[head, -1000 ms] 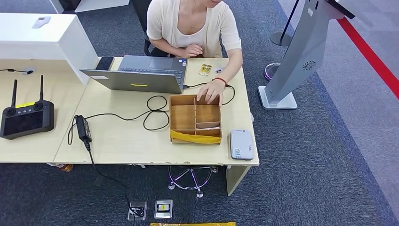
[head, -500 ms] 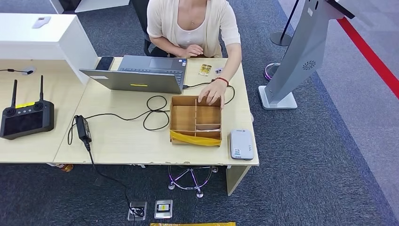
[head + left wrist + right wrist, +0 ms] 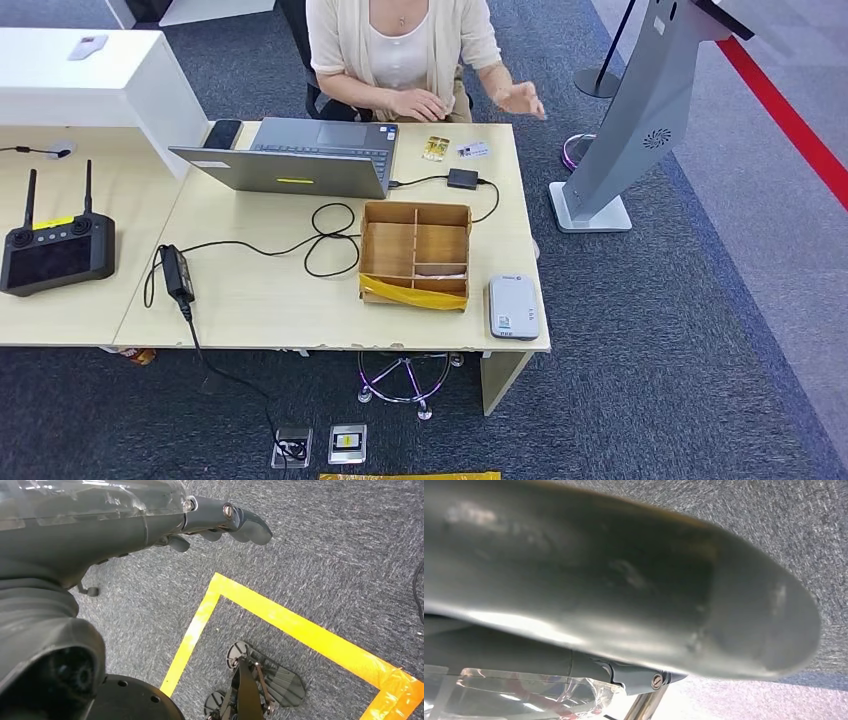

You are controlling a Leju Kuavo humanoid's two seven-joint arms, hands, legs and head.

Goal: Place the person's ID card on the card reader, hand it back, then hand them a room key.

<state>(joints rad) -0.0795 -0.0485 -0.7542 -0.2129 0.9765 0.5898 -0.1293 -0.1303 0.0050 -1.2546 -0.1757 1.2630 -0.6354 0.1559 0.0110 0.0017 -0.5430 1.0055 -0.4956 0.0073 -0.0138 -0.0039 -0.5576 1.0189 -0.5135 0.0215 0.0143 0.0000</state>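
A white card reader [image 3: 513,307] lies at the desk's near right corner. Beside it stands a wooden divided box [image 3: 416,206] with yellow tape on its front wall; something pale lies in one near compartment. A small light card [image 3: 472,150] rests near the far edge, in front of the seated person, whose hand [image 3: 520,98] is raised off the desk. My left hand [image 3: 225,522] hangs over the carpet with its fingers stretched out, holding nothing. My right hand [image 3: 639,677] hangs low too, its thick thumb [image 3: 624,580] close to the camera, nothing seen in it.
An open laptop [image 3: 300,160], a black adapter [image 3: 463,179] and loose cables [image 3: 325,235] occupy the desk's middle. A small yellow item [image 3: 436,148] lies by the card. A black remote controller [image 3: 55,250] sits far left. A grey kiosk stand [image 3: 640,110] rises right of the desk.
The person has lifted a hand off the wooden box's far rim and drawn it back up beyond the desk's far right corner. The card near the far edge is now uncovered.
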